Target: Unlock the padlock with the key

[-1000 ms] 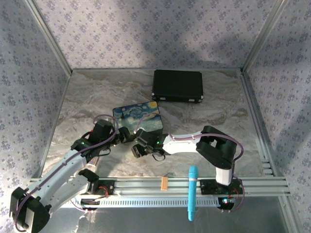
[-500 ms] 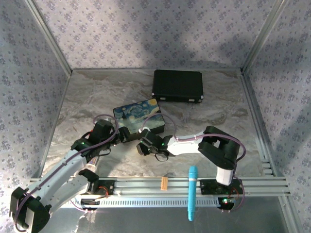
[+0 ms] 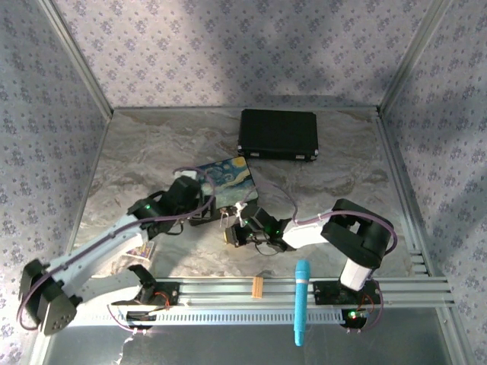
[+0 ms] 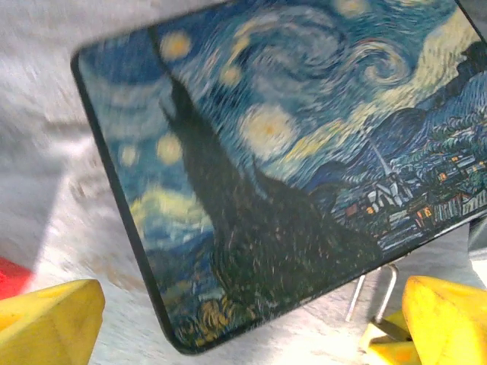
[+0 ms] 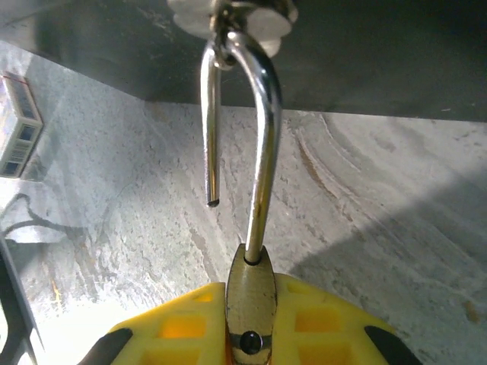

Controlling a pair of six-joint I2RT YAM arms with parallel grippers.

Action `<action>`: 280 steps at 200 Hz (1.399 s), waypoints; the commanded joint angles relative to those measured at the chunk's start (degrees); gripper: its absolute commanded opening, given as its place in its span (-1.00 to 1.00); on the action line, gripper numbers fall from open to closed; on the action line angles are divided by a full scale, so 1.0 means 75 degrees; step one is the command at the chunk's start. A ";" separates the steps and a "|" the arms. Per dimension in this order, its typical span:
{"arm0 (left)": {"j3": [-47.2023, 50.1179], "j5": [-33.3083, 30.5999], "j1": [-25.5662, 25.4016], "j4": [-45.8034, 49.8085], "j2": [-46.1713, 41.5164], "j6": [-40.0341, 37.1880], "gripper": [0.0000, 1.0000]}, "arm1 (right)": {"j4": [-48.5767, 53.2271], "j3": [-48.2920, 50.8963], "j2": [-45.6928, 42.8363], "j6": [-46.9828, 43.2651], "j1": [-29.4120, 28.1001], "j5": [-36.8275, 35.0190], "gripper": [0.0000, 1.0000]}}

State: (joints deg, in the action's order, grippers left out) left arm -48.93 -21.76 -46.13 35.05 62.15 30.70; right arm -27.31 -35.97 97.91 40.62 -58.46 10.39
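Brass padlock [image 5: 252, 300] pinched between right fingers [image 5: 183, 323], shackle open.

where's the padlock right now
In the right wrist view, the padlock is clamped in the right gripper, its shackle hooked through the clasp on the near edge of the painted box.

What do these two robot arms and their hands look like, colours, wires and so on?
The left arm and right arm are white tubes linked by black rounded joints, with thin purple cables looping outside and tiny green lights. The left hand and right hand have blocky yellow fingers.
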 commanded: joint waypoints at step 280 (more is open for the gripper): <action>-0.0309 -0.0750 -0.2014 0.0202 0.3893 -0.4104 -0.17 | -0.4163 0.1196 0.0231 0.2557 0.1289 -0.0309 -0.98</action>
State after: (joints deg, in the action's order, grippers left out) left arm -54.22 -35.51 -59.96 30.09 88.58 0.38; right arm -55.02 -25.63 101.86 58.33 -51.90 11.81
